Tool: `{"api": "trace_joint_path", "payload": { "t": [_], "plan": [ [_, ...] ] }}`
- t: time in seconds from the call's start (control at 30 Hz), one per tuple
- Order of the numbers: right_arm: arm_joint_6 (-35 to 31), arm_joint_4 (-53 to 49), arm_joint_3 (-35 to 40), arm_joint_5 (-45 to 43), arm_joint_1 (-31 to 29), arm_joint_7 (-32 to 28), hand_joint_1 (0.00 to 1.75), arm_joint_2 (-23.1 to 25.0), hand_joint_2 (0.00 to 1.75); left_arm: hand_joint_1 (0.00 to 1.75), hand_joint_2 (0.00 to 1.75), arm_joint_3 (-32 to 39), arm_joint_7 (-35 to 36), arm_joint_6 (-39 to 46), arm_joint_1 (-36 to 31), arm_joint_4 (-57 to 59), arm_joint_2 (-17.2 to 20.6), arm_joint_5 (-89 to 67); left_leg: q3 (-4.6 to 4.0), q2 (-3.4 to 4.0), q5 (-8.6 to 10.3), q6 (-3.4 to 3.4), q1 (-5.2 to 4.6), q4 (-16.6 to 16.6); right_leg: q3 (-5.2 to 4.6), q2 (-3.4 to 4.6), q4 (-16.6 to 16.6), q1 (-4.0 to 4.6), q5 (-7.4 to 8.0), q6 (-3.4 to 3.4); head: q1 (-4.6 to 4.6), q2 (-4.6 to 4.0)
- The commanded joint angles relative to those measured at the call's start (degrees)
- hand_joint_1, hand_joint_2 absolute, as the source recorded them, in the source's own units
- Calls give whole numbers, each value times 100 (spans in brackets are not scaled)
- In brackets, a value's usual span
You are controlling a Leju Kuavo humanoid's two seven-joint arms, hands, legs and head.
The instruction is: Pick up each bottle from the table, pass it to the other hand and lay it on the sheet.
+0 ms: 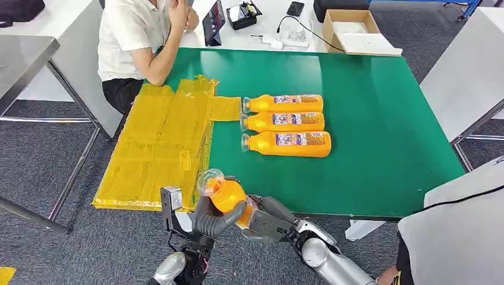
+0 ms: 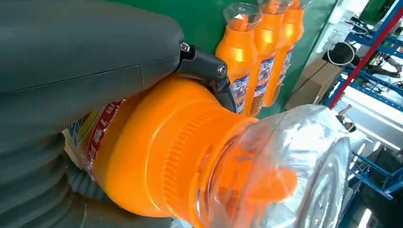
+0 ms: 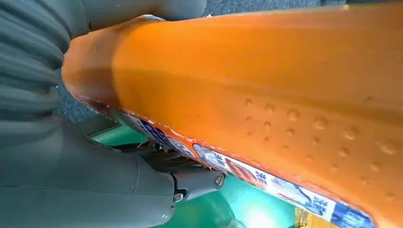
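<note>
- Where the green table [image 1: 368,119] filled the middle of the head view, a yellow sheet [image 1: 157,142] was seen draped over its left edge
- Three orange bottles [image 1: 285,123] were laid side by side on the table just right of the sheet, clear caps toward it
- A fourth orange bottle [image 1: 227,193] was held at the table's near edge, off the surface, clasped by both the left hand [image 1: 214,218] and the right hand [image 1: 267,217], clear cap toward the sheet
</note>
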Motion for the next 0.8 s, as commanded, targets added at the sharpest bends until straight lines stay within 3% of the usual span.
{"api": "trace_joint_path", "payload": {
  "t": [0.03,0.07,0.17,0.2,0.43,0.8],
  "plan": [
    [-357,-306,-345,-159,-38,-177,9,187,175,175,175,80,28,257,-48,-50,215,249,24,15,-7,-12,-3,-2,13,9,8,-2,-8,-19,2,0],
    [-381,-461,-397,-179,83,-198,0,250,175,175,175,171,-47,342,85,-375,163,203,8,12,-3,-6,-2,-2,0,9,4,-1,-3,-10,0,0],
    [-525,-863,-618,-370,374,-620,0,507,175,175,175,189,-224,707,52,-874,307,-385,9,14,-8,-9,0,2,0,11,9,2,-7,-14,0,0],
    [-524,-941,-623,-369,409,-615,0,524,0,175,175,219,-184,731,51,-933,314,-432,11,19,-14,-13,3,7,1,15,15,5,-12,-19,0,0],
    [-581,-1186,-864,-458,623,-1067,0,558,0,175,175,46,-314,691,-71,-1354,697,-1531,18,1,-8,-10,2,1,9,-3,10,5,-11,-17,0,0],
    [-526,-1325,-1061,-445,760,-1133,0,648,0,175,175,152,-272,649,-103,-1420,799,-2048,14,-2,-4,-9,0,-5,8,-5,4,0,-8,-13,2,0]
  ]
}}
